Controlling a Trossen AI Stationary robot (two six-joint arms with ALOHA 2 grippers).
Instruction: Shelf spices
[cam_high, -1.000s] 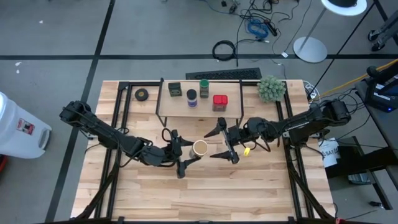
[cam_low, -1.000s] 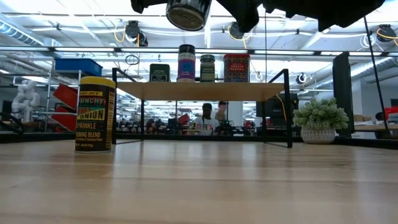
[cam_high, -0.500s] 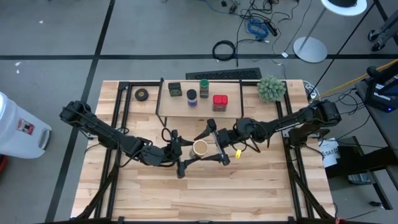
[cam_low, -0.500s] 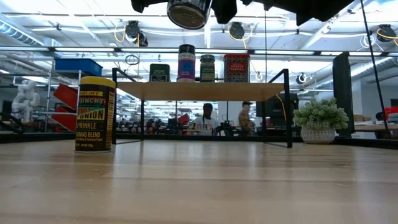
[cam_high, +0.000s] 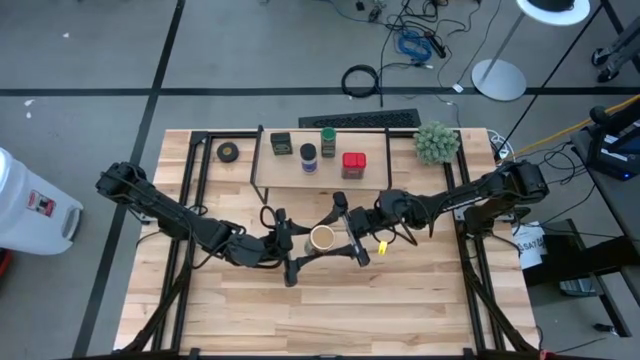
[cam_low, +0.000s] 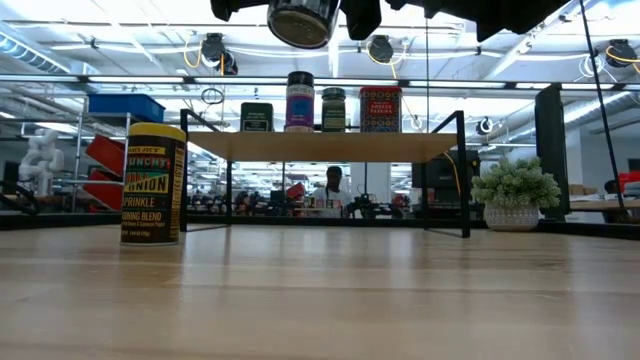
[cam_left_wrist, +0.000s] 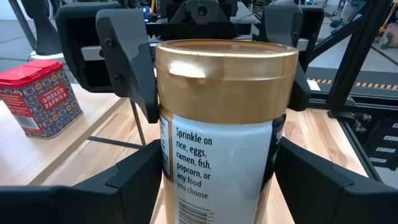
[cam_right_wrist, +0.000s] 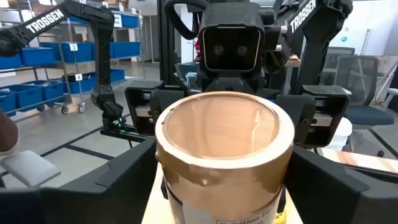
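Wooden slats form the table (cam_high: 250, 310) beneath me; the shelf (cam_high: 318, 178) stands toward its far edge.

Left arm: extended high above the table from the left side toward the centre. My left gripper (cam_high: 300, 254) is clamped on the tan-lidded jar (cam_high: 322, 238), holding it clear of the table. In the left wrist view, my two fingers (cam_left_wrist: 130, 180) press against the jar's white label on both sides, with the lid pointing up.

Right arm: extended from the right side toward the centre, meeting the left. My right gripper (cam_high: 349, 232) brackets the same jar. In the right wrist view, the lid (cam_right_wrist: 224, 134) sits between my fingers (cam_right_wrist: 345, 186). Whether they touch it, I cannot tell.

On the shelf's top board: dark boxy tin (cam_high: 281, 143), blue-lidded jar (cam_high: 309, 157), green-lidded jar (cam_high: 328, 141), red square tin (cam_high: 353, 165). The yellow-lidded jar (cam_low: 153, 184) stands upright on the table.
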